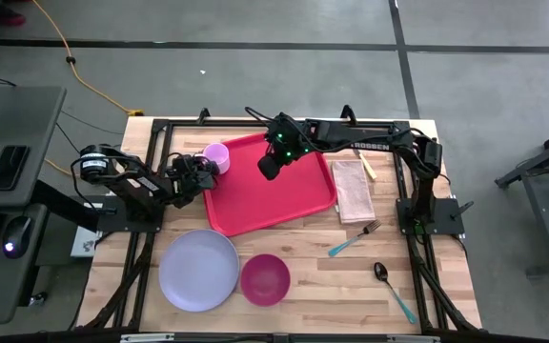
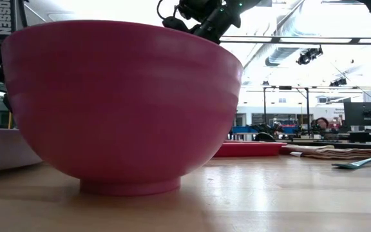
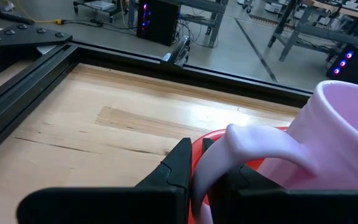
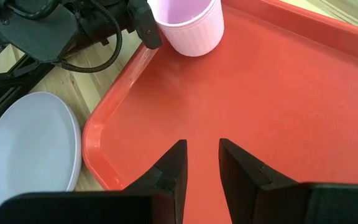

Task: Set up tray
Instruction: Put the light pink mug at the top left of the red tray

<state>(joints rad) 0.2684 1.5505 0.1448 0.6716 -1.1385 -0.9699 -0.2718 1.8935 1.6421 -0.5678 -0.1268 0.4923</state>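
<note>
The red tray [image 1: 270, 191] lies flat on the table's middle; its rim [image 4: 114, 93] shows in the right wrist view. A pale pink mug [image 1: 216, 155] stands upright at the tray's far left corner, seen as the mug [image 4: 188, 25] in the right wrist view. My left gripper [image 1: 201, 168] is shut on the mug's handle [image 3: 253, 146]. My right gripper [image 1: 270, 167] hovers over the tray's middle, open [image 4: 201, 162], touching nothing. My left gripper pinches the mug's handle [image 3: 213, 174] between its two fingers [image 3: 176, 168], coming level from the table's left. The mug stays upright at the tray's far left corner; whether its base rests on the tray or hangs just above it I cannot tell.
A lavender plate [image 1: 198, 270] and a magenta bowl [image 1: 265, 278] sit near the table's near edge. A folded cloth [image 1: 354, 190] lies right of the tray, with a fork [image 1: 354, 238] and a spoon [image 1: 389, 286] in front of it. Black frame rails [image 1: 151, 181] border the table.
</note>
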